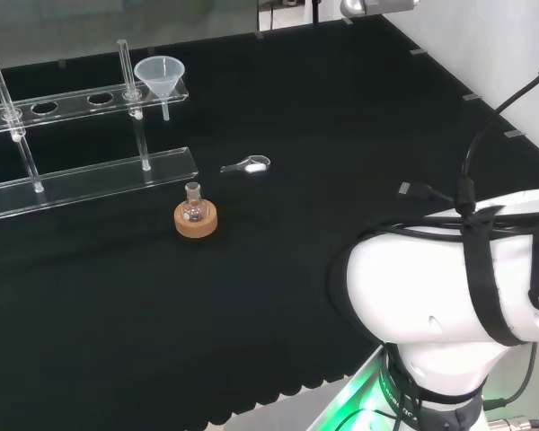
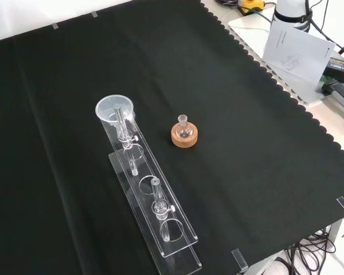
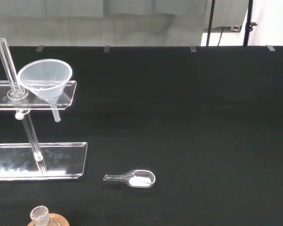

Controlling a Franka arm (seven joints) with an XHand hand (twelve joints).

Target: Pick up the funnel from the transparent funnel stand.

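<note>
No legible text or numbers anywhere (faint print on the white sheet (image 2: 298,50) unreadable)

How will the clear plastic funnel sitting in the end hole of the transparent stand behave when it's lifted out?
The clear cone-shaped funnel looks thin-walled, so probably light and stiff. Its smooth, tapered sides may slip. Its stem hangs through the transparent funnel stand, so a straight upward lift seems safest; a sideways pull could tip the stand.

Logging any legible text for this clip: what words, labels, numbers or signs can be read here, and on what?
None can be read.
White sheet of paper beyond the cloth's edge in the front view: faint print, too small to read.
Funnel: faint marks on its wall, too blurred to read.
Stand, small flask on its cork ring, scoop: no print visible.
</note>
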